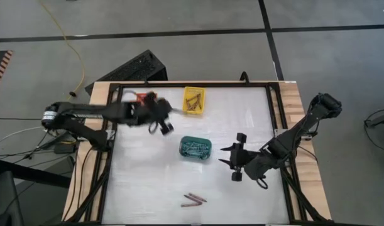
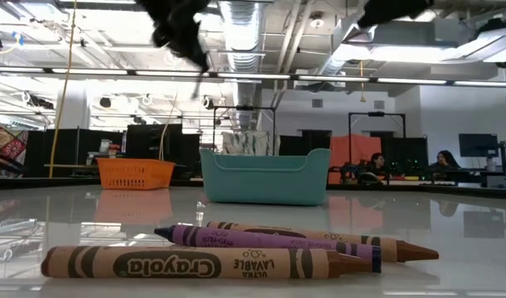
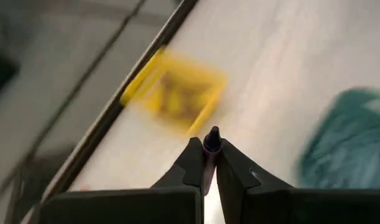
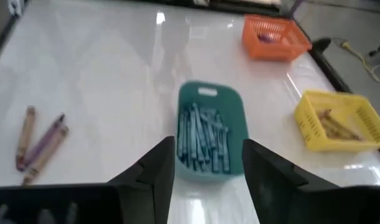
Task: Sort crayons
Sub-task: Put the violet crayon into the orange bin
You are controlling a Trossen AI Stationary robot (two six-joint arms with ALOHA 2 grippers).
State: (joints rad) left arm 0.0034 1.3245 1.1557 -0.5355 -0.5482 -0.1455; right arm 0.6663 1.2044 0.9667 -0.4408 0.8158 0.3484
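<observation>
The left pincer [image 3: 205, 163] is clamped on a purple crayon [image 3: 211, 140] whose tip pokes out between its dark fingers, raised over the far side of the white counter [image 1: 148, 182] between the orange basket [image 4: 273, 37] and the yellow basket [image 1: 193, 100] of brownish crayons. The right pincer [image 4: 208, 165] hangs with its fingers spread wide and empty, just beside the rounded teal basket [image 4: 211, 134] full of teal-grey crayons. Three loose paper-wrapped crayons [image 1: 193, 199], two brown and one purple, lie touching near the counter's front edge, with bare glossy surface all around them inside the black frame.
</observation>
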